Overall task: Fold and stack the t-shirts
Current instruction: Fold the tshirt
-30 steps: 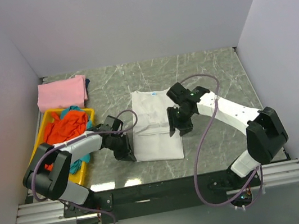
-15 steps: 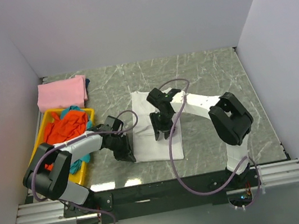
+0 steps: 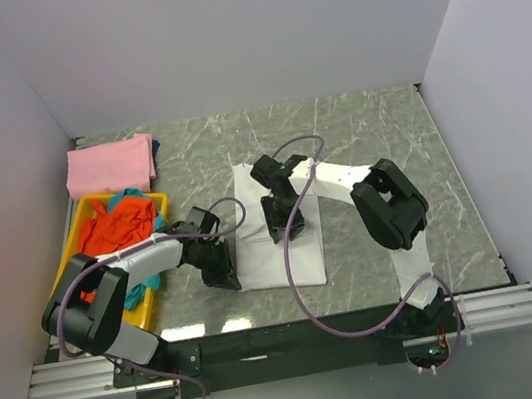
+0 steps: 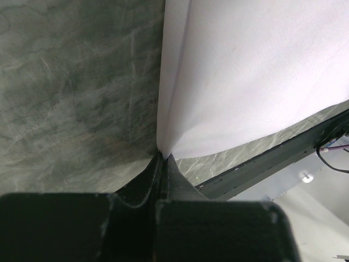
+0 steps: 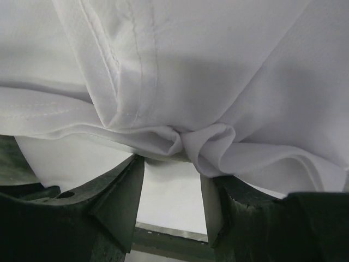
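The white t-shirt lies in the middle of the table, folded lengthwise into a narrow strip. My left gripper sits low at the shirt's near-left edge. In the left wrist view that gripper is shut on a pinch of the white t-shirt. My right gripper hovers over the shirt's middle. In its own view the right gripper stands open, and a bunched fold of the white t-shirt rests across its fingertips. A folded pink t-shirt lies at the back left.
A yellow tray at the left holds a crumpled orange-red shirt and a teal one. A dark cloth peeks out beside the pink shirt. White walls close in three sides. Cables loop above both arms.
My right arm moved a little left and came down over the middle of the white shirt. The left arm has stayed put.
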Robot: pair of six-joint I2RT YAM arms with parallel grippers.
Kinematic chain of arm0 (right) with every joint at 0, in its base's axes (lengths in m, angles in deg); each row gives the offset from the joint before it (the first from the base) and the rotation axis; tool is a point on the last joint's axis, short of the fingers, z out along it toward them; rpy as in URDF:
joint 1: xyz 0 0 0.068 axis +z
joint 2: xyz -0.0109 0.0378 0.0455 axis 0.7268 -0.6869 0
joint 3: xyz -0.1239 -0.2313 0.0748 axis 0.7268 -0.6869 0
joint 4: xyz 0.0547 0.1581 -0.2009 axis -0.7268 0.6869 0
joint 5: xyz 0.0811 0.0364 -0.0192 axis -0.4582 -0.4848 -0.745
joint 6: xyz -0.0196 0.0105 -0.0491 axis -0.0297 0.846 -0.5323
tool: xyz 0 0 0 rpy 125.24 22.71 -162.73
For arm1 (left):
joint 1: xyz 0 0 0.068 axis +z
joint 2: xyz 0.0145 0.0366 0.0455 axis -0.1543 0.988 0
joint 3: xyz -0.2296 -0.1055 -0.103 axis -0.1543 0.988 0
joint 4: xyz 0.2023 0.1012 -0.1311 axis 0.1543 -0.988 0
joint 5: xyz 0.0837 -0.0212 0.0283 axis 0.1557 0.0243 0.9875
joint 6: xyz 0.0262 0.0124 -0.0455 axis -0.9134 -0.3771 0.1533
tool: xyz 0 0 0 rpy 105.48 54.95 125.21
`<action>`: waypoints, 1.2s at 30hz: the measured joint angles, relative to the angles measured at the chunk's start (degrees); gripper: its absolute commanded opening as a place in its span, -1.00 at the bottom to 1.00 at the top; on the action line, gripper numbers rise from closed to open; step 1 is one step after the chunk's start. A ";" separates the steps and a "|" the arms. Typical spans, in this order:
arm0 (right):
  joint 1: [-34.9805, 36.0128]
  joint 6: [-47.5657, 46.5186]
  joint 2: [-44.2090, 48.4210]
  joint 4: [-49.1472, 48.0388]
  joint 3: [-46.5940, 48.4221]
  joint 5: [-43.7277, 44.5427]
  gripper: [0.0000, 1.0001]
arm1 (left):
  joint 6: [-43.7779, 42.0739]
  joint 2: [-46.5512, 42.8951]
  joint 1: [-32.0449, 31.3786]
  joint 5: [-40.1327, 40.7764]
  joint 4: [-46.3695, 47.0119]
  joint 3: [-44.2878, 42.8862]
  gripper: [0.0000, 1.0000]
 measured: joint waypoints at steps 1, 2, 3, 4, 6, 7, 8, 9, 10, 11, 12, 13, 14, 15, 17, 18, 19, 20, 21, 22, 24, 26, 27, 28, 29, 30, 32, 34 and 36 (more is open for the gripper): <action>0.00 0.00 -0.11 0.33 0.48 0.74 0.05 | 0.00 0.00 0.00 0.00 0.00 0.00 -0.99; 0.00 0.02 -0.11 0.68 1.11 1.44 0.05 | -0.02 0.00 0.00 0.00 0.00 0.00 -0.99; -0.02 0.09 -0.11 1.18 2.05 2.49 0.05 | -0.02 0.00 0.00 0.00 0.00 0.00 -0.99; -0.11 0.17 -0.11 1.36 2.84 3.10 0.05 | -0.04 0.00 0.00 0.00 0.00 0.00 -0.99; -0.35 0.35 -0.11 1.36 4.20 4.42 0.05 | -0.22 0.02 0.00 0.00 0.00 0.00 -0.99; -0.57 0.44 -0.11 1.33 4.81 5.09 0.05 | -0.28 0.04 0.00 0.00 0.00 0.00 -0.99; -0.83 0.48 -0.11 1.29 5.22 5.53 0.05 | -0.48 0.11 0.00 0.00 0.00 0.00 -0.99; -1.16 0.61 -0.11 1.27 5.66 5.99 0.05 | -0.61 0.15 0.00 0.00 0.00 0.00 -0.99; -1.57 0.66 -0.11 1.22 6.08 6.29 0.05 | -0.81 0.24 0.00 0.00 0.00 0.00 -0.99; -2.08 0.72 -0.11 1.25 6.54 6.62 0.05 | -0.98 0.33 0.00 -0.04 0.02 0.00 -0.99; -2.67 0.83 -0.11 1.18 6.95 6.97 0.05 | -1.05 0.37 0.00 -0.04 0.00 -0.02 -0.99; -3.17 0.85 -0.11 1.20 7.32 7.19 0.05 | -1.07 0.39 0.00 -0.07 -0.02 -0.02 -0.99; -3.91 0.87 -0.11 1.16 7.78 7.56 0.05 | -1.11 0.39 0.00 -0.07 -0.04 -0.02 -0.99; -4.61 0.90 -0.11 1.09 8.04 7.87 0.05 | -1.14 0.42 0.00 -0.07 -0.07 -0.04 -0.99; -5.79 0.92 -0.11 0.96 8.22 8.17 0.05 | -1.36 0.55 0.00 -0.07 -0.22 -0.20 -0.99; -6.36 1.05 -0.11 0.96 8.22 8.22 0.06 | -1.49 0.72 0.00 -0.09 -0.31 -0.31 -0.99; -6.97 1.11 -0.09 0.96 8.20 8.22 0.06 | -1.51 0.85 0.00 -0.11 -0.48 -0.48 -0.99; -7.54 1.27 0.13 0.79 7.98 8.22 0.06 | -1.53 0.92 0.00 -0.11 -0.55 -0.55 -0.99; -7.96 1.33 0.59 0.42 7.37 8.20 0.06 | -1.55 0.96 0.00 -0.11 -0.61 -0.59 -0.99; -8.28 1.36 1.14 0.42 6.75 8.15 0.07 | -1.57 1.05 0.00 -0.11 -0.68 -0.66 -0.99; -9.14 1.33 3.26 0.02 4.37 8.04 0.08 | -1.73 1.14 0.00 -0.13 -0.79 -0.76 -0.99; -9.57 1.16 6.10 -0.04 1.40 7.82 0.08 | -1.92 1.25 0.00 -0.22 -0.81 -0.79 -0.99; -9.66 0.98 7.69 -0.57 -0.48 7.37 0.08 | -2.01 1.42 0.00 -0.28 -0.85 -0.90 -0.99; -9.66 0.74 9.94 -0.42 -2.86 6.84 0.08 | -2.05 1.55 0.00 -0.31 -0.90 -0.98 -0.99; -9.66 0.39 12.55 -1.29 -5.99 5.95 0.08 | -2.12 1.66 0.00 -0.42 -0.92 -1.05 -0.99; -9.64 0.17 15.58 -1.49 -9.55 4.83 0.08 | -2.14 1.84 0.00 -0.59 -0.94 -1.14 -0.99; -9.62 -0.24 19.96 -1.70 -14.93 2.32 0.08 | -2.21 1.92 0.00 -0.72 -0.94 -1.16 -0.99; -9.60 -0.57 23.74 -2.89 -20.94 -0.81 0.07 | -2.45 2.01 0.00 -0.90 -0.94 -1.18 -0.99; -9.44 -0.68 25.83 -3.93 -26.08 -3.78 0.07 | -2.56 2.25 0.00 -1.14 -0.94 -1.27 -0.99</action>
